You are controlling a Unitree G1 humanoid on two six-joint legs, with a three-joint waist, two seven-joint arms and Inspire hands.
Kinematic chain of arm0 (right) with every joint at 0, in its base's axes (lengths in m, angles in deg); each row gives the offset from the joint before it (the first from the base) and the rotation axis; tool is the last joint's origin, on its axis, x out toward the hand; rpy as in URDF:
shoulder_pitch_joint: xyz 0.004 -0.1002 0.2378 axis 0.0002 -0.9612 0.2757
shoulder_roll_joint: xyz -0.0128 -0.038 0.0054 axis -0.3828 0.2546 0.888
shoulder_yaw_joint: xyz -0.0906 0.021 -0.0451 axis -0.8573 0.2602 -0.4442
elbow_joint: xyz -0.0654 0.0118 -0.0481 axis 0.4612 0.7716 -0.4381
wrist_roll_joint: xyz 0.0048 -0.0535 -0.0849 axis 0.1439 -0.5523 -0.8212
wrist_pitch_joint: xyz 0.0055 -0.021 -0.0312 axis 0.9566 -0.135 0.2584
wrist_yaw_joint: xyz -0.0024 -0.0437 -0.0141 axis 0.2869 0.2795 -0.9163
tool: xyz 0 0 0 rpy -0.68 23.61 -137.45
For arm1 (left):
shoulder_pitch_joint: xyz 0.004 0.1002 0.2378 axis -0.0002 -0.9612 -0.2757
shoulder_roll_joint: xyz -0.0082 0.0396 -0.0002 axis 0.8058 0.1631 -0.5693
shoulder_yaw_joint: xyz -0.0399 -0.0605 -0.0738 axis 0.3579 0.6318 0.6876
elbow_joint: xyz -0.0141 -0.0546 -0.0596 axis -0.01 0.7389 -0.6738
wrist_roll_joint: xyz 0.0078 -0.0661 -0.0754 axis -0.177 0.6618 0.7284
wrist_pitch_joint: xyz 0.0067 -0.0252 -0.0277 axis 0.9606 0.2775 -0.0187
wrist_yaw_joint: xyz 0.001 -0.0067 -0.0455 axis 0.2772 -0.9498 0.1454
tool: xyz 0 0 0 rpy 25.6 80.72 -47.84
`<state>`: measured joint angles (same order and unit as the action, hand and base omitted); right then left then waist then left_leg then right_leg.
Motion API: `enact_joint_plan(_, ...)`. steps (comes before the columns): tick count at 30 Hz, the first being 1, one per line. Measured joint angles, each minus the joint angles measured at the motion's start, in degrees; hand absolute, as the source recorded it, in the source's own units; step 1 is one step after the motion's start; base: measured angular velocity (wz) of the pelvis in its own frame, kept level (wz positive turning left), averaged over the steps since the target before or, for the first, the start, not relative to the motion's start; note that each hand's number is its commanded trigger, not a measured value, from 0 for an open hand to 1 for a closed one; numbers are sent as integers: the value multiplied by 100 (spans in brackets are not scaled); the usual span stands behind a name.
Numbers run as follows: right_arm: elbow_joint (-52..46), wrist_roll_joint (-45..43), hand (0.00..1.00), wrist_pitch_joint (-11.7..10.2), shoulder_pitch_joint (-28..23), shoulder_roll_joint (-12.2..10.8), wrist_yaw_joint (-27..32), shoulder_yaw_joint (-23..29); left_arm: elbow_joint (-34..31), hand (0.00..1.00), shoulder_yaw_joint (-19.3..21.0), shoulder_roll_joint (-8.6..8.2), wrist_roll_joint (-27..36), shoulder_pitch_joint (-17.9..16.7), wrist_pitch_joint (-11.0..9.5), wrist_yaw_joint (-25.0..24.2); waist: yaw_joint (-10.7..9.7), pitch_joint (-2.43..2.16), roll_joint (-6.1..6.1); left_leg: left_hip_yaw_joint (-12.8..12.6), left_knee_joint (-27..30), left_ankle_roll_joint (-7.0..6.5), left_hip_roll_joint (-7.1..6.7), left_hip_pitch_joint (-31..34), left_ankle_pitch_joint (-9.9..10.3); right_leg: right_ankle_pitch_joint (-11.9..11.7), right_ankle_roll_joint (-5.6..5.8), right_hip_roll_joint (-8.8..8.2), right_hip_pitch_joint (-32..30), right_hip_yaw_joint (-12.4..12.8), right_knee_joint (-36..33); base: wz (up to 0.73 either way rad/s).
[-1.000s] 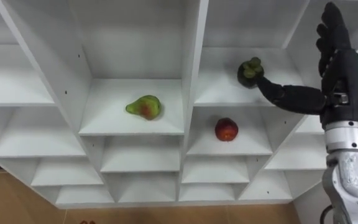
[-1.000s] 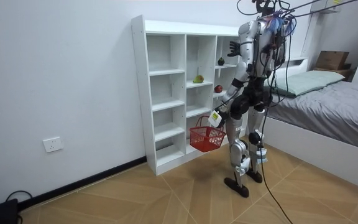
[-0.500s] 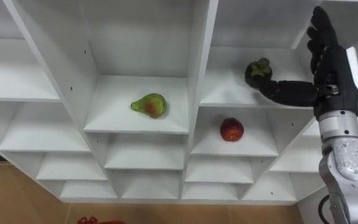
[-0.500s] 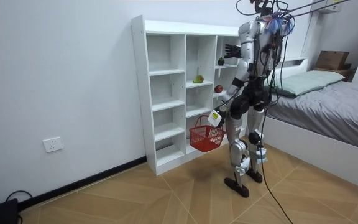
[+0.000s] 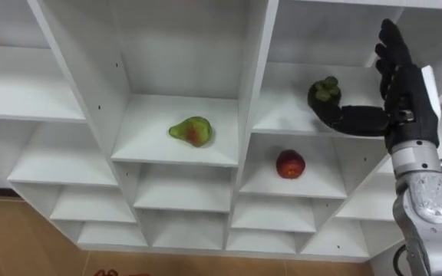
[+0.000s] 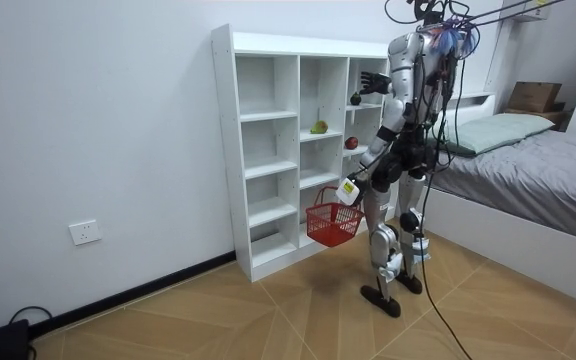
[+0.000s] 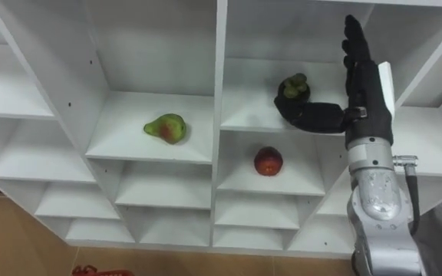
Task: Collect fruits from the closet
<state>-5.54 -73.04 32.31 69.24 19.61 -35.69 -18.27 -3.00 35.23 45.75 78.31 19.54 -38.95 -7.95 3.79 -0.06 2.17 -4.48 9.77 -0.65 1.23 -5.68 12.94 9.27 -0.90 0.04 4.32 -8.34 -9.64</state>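
Right hand (image 5: 407, 86) is up at the top-right compartment of the closet (image 5: 255, 92). Its fingers are straight and point up, and the thumb sticks out sideways to the left. Nothing is held, so the hand is released and not clenched.

The dark fruit (image 5: 324, 90) sits on the shelf (image 5: 282, 115) at the thumb tip, left of the palm. The thumb touches or nearly touches its lower side; contact is hard to confirm. The fingers are not around it. The hand looks spread wide so the fruit can go between thumb and fingers before closing. The palm faces the fruit for that reason.

The red fruit (image 5: 290, 163) is one shelf down, below the thumb and well clear of the hand. The pear (image 5: 191, 130) is further left of the hand, past the divider in the next column, lying on its side. All three fruits are in the closet and none is collected yet.

In the room view the robot stands close to the closet front with its right arm raised. The left hand (image 6: 348, 189) hangs low by the thigh, closed on the handle of the red basket (image 6: 331, 224). The basket is kept low and off to the side, likely to stay clear of the reach and take each fruit afterwards.

Step, as a judgement: pre-grasp on the dark fruit. Next, push the hand further left and curl round it. The risk is that the thumb nudges the fruit and rolls it deeper into the shelf.
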Motion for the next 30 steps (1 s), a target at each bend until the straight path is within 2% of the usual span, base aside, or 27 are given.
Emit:
enact_joint_plan(4,119,-10,0,1,29,0,-45,0,-35,100,-1,-4,-6,-24,9,-4,4,10,-10,9,-1,1,0,2,-1,0,0,2,1,-2,1,0)
enact_joint_plan(8,488,-48,0,1,63,0,-58,0,-33,100,0,-16,-7,-15,9,12,97,67,-3,9,-1,1,-1,2,0,0,0,1,0,8,2,0)
enact_joint_plan(12,665,-48,0,8,83,-1,-56,0,-33,100,2,-63,-8,-8,18,18,128,81,-2,10,-10,1,-3,24,0,0,0,1,-27,9,6,0)
enact_joint_plan(19,841,-20,0,3,328,8,56,-61,-26,100,0,-68,-8,-32,161,82,131,62,38,50,-12,1,-3,9,-1,1,1,0,-8,-25,10,1)
enact_joint_plan(22,1317,-61,0,33,438,25,69,-112,-14,100,1,-57,-101,-28,170,133,134,25,98,72,-8,1,-3,-6,-1,0,0,0,6,-48,13,4)
enact_joint_plan(23,1383,-62,0,115,438,25,69,-135,-12,100,1,-57,-103,-39,171,137,137,26,98,85,-6,1,-5,-14,-1,1,0,-4,35,-63,16,6)
enact_joint_plan(30,1520,-45,0,193,614,54,9,-209,-16,100,2,-39,-108,-65,328,102,114,41,92,138,20,6,-10,-8,-6,1,0,-15,69,-120,15,3)
